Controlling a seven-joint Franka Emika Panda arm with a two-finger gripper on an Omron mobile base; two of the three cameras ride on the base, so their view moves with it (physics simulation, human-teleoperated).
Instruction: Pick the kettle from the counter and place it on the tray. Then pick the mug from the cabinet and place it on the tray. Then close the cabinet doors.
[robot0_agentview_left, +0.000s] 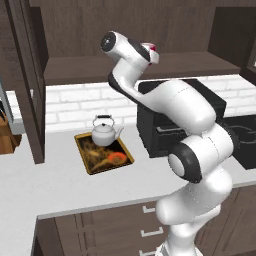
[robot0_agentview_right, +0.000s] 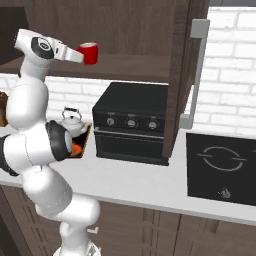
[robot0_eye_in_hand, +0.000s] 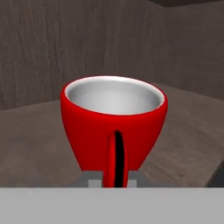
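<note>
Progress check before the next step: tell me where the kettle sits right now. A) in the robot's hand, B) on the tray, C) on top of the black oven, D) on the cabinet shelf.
B: the kettle stands upright on the tray on the counter, while the hand is up at the cabinet shelf by the red mug.

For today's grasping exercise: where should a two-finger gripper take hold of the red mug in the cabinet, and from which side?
Probably the handle of the mug: a thin upright loop facing the cabinet's open front, narrow enough for the fingers to pinch. Come in level from the front, as the gripper does.
</note>
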